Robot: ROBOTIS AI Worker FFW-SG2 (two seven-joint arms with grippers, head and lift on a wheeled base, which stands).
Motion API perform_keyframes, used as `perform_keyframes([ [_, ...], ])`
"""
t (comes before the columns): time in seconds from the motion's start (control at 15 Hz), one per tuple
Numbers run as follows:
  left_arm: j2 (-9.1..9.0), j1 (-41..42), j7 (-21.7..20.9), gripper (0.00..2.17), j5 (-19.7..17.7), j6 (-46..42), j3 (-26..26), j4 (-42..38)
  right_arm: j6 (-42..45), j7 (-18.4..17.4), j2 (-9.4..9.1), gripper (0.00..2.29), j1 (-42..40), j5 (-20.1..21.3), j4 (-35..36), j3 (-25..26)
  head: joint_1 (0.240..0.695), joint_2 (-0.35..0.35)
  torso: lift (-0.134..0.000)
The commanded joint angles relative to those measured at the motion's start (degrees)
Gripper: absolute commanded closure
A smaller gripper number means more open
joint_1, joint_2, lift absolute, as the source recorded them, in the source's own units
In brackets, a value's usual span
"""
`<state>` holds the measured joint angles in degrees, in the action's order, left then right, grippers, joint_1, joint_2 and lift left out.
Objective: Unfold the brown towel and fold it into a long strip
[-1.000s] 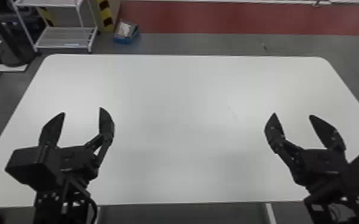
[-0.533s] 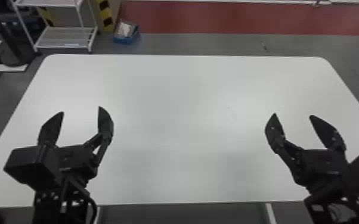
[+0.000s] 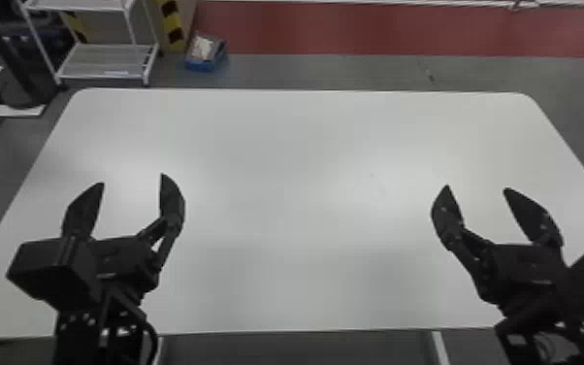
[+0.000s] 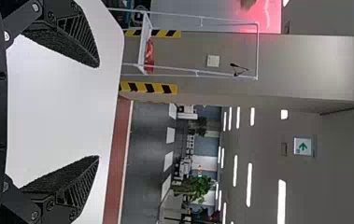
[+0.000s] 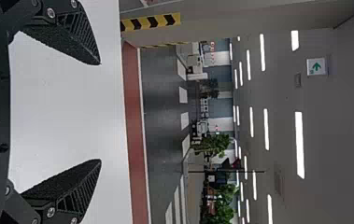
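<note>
White table (image 3: 281,218) in a large indoor room.
Over its near part, the left gripper (image 3: 132,179) and right gripper (image 3: 476,188) point forward, well apart, fingers spread wide; past its far edge, toward the left, stand a white rack (image 3: 106,60) and blue box (image 3: 201,66), then red flooring (image 3: 354,29).

Left gripper (image 3: 132,178) is keeping still, body and fingers unmoved versus earlier.
</note>
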<state>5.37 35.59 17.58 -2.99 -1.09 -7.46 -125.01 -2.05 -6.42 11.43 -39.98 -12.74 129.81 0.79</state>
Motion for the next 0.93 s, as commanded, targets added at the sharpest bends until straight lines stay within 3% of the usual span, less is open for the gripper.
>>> perform_keyframes([
  [0.0, -0.01, 0.0, 0.0, 0.2, 0.0, -0.01, -0.01, 0.03, -0.02, 0.0, 0.0, 0.14, -0.01, 0.0, 0.0, 0.0, 0.695, -0.036, -0.123],
  [0.87, -0.01, 0.09, 0.0, 0.2, 0.0, -0.01, -0.18, 0.29, 0.33, -0.09, 0.0, 0.14, -0.36, 0.0, -0.08, 0.09, 0.695, -0.038, -0.123],
])
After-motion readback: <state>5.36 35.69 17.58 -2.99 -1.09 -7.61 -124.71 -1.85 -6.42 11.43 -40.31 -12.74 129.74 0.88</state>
